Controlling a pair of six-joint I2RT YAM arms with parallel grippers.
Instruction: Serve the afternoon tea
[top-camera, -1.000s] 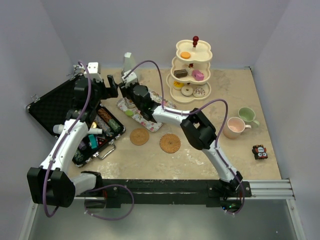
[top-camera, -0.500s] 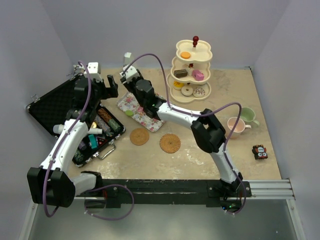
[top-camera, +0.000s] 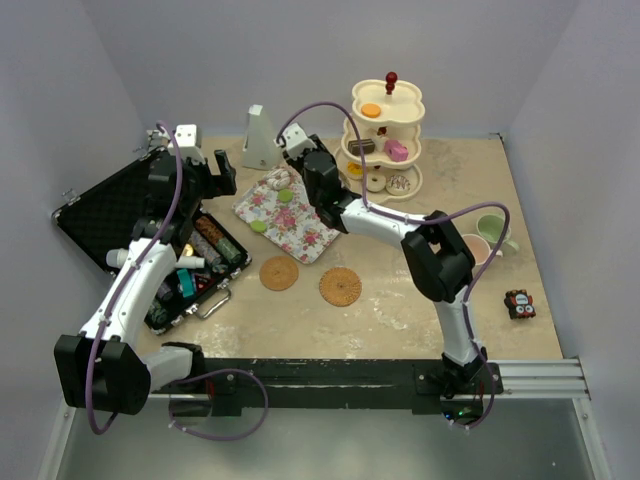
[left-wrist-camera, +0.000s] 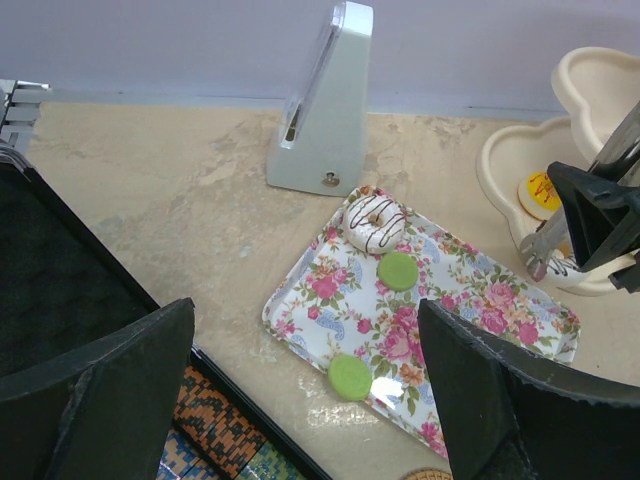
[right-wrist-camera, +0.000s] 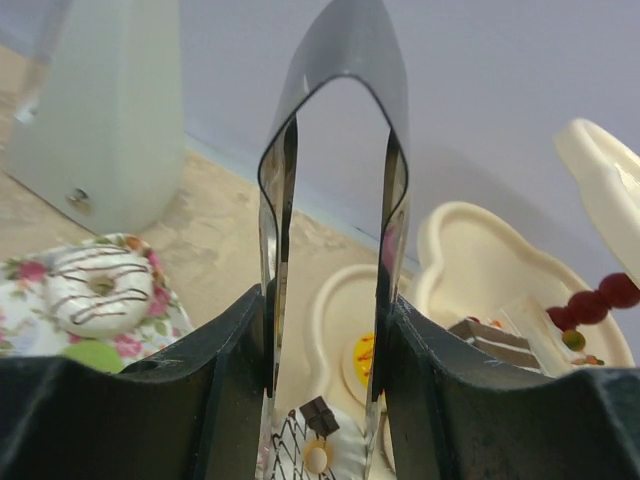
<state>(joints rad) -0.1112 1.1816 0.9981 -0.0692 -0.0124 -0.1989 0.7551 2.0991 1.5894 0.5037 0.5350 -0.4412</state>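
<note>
2 woven coasters (top-camera: 279, 273) lie nearest the arm bases; beyond them the floral tray (left-wrist-camera: 470, 300) carries 2 green discs (left-wrist-camera: 398, 270) and, at its far corner, 1 white chocolate-striped donut (left-wrist-camera: 374, 222). Just left of the tray the left gripper (left-wrist-camera: 305, 390) hangs with jaws wide and empty. Farther on, the right gripper (right-wrist-camera: 322, 310) is clamped on metal tongs (right-wrist-camera: 345, 45), blades part-closed with a white chocolate-striped donut held between them, reaching the lowest tier of the 3-tier stand (top-camera: 385, 201). The donut looks light, rigid and glossy, so probably slippery against metal; best pinched gently across its outer rim from above
</note>
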